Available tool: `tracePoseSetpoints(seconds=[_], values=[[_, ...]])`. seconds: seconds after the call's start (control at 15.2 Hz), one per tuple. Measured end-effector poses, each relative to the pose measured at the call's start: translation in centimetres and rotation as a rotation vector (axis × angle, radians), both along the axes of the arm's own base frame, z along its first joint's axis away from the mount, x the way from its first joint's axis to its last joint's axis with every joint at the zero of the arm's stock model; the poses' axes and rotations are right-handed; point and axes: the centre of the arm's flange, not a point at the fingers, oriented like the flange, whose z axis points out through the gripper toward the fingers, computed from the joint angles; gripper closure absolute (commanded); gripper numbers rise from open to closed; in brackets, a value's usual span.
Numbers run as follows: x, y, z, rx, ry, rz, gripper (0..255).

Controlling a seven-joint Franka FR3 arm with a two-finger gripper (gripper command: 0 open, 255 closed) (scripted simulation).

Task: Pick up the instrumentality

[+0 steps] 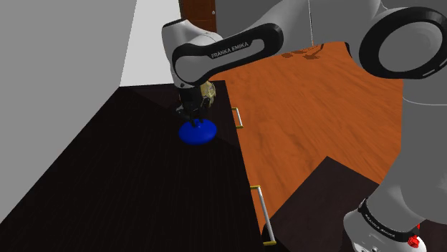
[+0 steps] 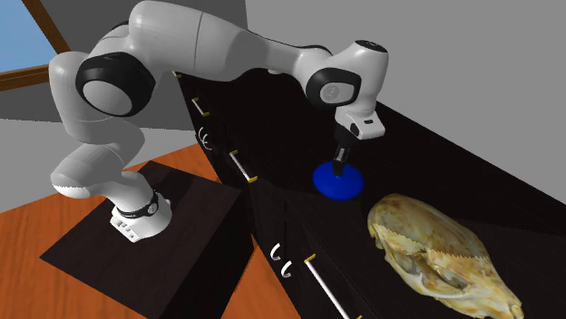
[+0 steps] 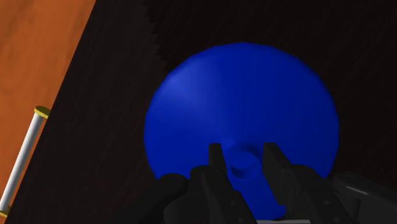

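Blue and round, the domed disc (image 1: 197, 132) lies flat on the dark counter (image 1: 107, 186), near the edge with the metal handles (image 1: 237, 117) (a pale skull (image 2: 440, 249) lies further along the same top). The black gripper (image 3: 242, 154) stands directly over it. Its fingers are apart on both sides of the small middle stub (image 3: 242, 168), with a thin gap at each.

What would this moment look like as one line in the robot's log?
gripper open | fingers astride centre knob of blue disc | disc resting on dark counter | skull nearby
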Motion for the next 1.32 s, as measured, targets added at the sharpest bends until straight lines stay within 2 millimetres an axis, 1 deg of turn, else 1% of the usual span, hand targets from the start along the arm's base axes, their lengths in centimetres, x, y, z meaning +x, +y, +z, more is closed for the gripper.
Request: tracePoseSetpoints(seconds=[0.26,0.4,1.32], values=[[0.0,0.0,0.0,0.0,0.0,0.0,255],[0.0,0.0,0.5,-0.001,0.001,0.0,255],[0.1,0.0,7.6,-0.001,0.001,0.0,255]])
